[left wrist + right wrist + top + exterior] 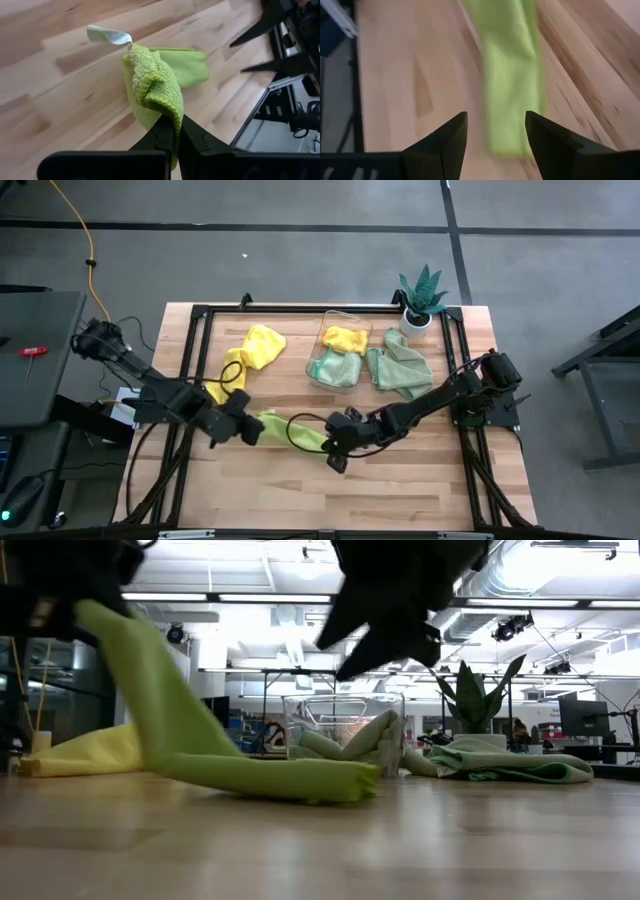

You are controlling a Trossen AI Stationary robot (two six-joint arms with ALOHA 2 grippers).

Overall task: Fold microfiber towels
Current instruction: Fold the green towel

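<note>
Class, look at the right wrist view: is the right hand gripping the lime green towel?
No: the right hand is open, above the lime green towel.

In the low view the left tool (60, 590) was cut off by the picture's upper edge, so its grip on the lime green microfiber towel (200, 740) went unseen there. The right tool (385, 635) was a dark blur above that towel's far end, partly cropped too. From the right wrist, the towel (512, 75) ahead of the tool's fingers (445, 140) was smeared and ran past the frame's edge.
</note>
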